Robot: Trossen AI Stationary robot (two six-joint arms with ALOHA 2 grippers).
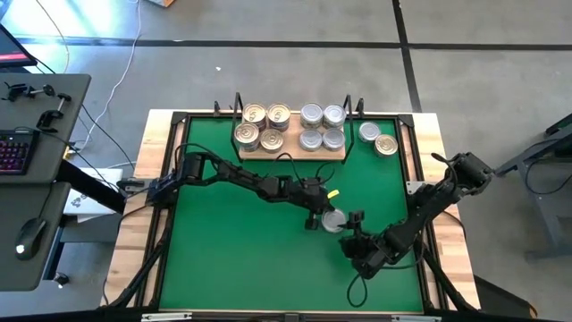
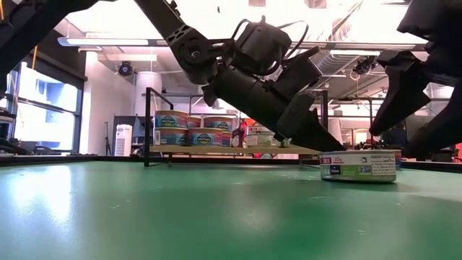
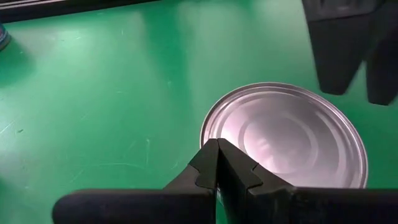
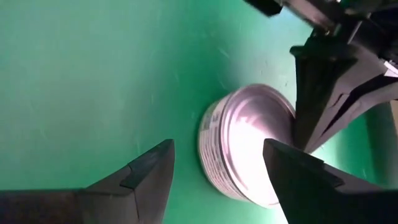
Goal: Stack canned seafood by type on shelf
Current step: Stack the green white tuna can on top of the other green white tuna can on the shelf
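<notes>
We are looking down on a green mat [image 1: 241,259] framed by a wooden table [image 1: 134,241], with the shelf [image 1: 290,150] lying at its far edge. On the shelf, four gold-lidded tins [image 1: 261,127] are sitting toward the left and four silver-lidded tins [image 1: 322,127] toward the right. Two more tins [image 1: 377,138] are resting on the mat just beside the shelf's right end. A single silver tin [image 1: 333,220] is lying near the middle of the mat, between the two grippers.

The left gripper [image 1: 315,217] is hanging at that tin's left side; the left wrist view is showing its fingers [image 3: 221,168] pressed together at the edge of the plain lid [image 3: 286,134], holding nothing. The right gripper [image 1: 355,220] is sitting just to the tin's right, and its wrist view is showing its fingers [image 4: 146,171] spread wide, with the tin's side [image 4: 214,146] showing between them.

The low and right wrist views are showing the tin's printed label [image 2: 359,166], and only the low view is showing the stacked tins' colourful labels [image 2: 189,130] and the room behind, with windows and ceiling lights. Only the high view is showing a grey desk [image 1: 40,179] with a keyboard [image 1: 12,152] and a mouse [image 1: 31,234] to the left, on a concrete floor.
</notes>
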